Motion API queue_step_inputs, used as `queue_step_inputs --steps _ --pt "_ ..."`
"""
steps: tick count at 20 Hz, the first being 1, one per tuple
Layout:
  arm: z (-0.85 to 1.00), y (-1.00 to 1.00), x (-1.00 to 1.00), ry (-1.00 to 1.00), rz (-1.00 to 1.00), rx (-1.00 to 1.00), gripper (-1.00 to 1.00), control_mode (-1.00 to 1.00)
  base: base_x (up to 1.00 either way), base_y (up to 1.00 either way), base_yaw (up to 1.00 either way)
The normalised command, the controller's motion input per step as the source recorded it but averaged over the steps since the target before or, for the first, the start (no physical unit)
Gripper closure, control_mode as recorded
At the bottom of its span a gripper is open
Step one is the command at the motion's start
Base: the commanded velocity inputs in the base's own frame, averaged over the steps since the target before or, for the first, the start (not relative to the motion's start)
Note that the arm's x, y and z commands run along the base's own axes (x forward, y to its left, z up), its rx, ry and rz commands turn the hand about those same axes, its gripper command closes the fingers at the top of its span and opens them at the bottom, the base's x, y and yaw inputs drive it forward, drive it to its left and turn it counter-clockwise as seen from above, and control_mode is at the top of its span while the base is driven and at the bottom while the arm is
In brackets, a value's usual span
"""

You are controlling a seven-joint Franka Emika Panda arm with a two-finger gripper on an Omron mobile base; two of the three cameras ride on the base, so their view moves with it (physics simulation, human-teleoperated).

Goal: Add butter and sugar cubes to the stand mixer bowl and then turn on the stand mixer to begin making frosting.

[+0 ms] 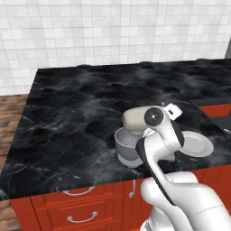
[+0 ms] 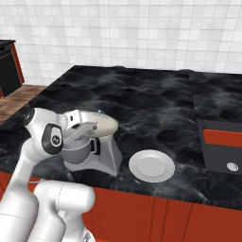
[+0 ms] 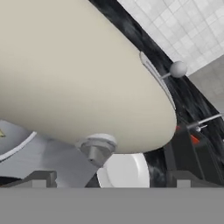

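The stand mixer [image 2: 101, 142] stands near the front edge of the black marble counter. Its beige head [image 1: 135, 119] is over the grey stand mixer bowl [image 1: 125, 145]. My gripper [image 2: 81, 126] hovers right at the head's side, just above the bowl [image 2: 75, 152]. In the hand view the beige head [image 3: 78, 74] looms close, with a ball-tipped lever [image 3: 178, 68] on its side. My gripper [image 3: 113, 179] is open, its fingertips [image 3: 41, 178] wide apart with nothing between them. The butter and the sugar cubes are hidden or out of view.
A flat white plate [image 2: 151, 166] lies on the counter right of the mixer, also plate [image 1: 197, 143]. A dark recessed unit with a red panel [image 2: 222, 142] sits at the far right. Red drawers [image 1: 81, 203] run below the counter's front edge.
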Motion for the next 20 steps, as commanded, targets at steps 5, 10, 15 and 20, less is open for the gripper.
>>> queue_step_inputs --steps 5,10,15,20 --pt "-0.03 0.0 0.37 0.02 -0.06 0.0 -1.0 -1.0 0.0 0.0 0.0" --pt "-0.17 0.0 0.26 0.02 -0.06 0.0 -1.0 -1.0 0.0 0.0 0.0" --pt "-0.29 0.0 0.0 0.0 -0.04 -0.02 -1.0 -1.0 0.0 0.0 0.0" --pt "-0.31 -0.05 0.05 0.0 -0.02 -0.02 -1.0 -1.0 0.0 0.0 0.0"
